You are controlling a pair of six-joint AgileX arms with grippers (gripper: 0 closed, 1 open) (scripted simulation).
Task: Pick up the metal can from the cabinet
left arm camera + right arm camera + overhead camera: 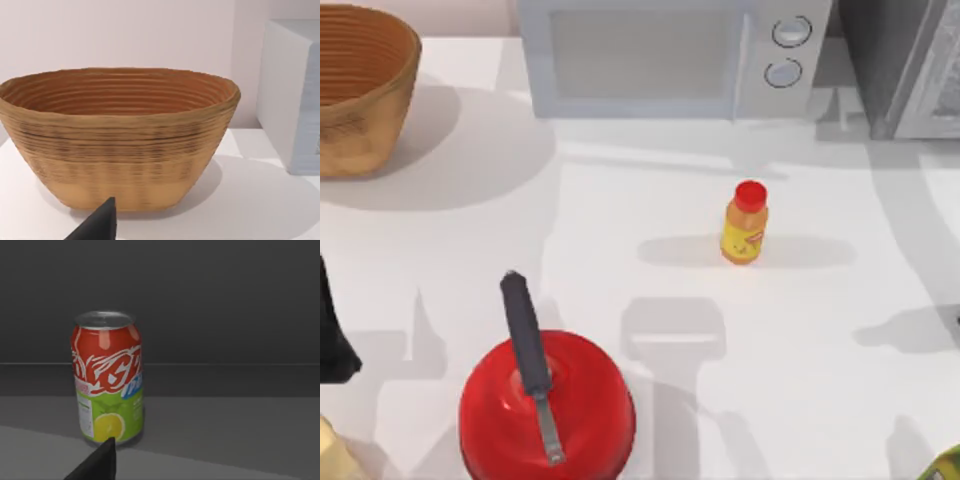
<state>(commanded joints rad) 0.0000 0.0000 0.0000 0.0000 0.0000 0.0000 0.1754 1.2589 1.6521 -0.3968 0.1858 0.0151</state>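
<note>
The metal can has a red top half, a green lower half with a lemon, and a silver lid. It stands upright on the dark shelf inside the cabinet, straight ahead of my right gripper. That gripper is open, a short way in front of the can and not touching it, with one dark fingertip showing low by the can's base. In the top view the grey cabinet sits at the back right. My left arm is parked at the left edge with its gripper open and empty.
A woven basket stands at the back left, facing the left wrist camera. A white microwave is at the back centre. A small orange bottle with a red cap stands mid-table, and a red pan with a dark handle is at the front.
</note>
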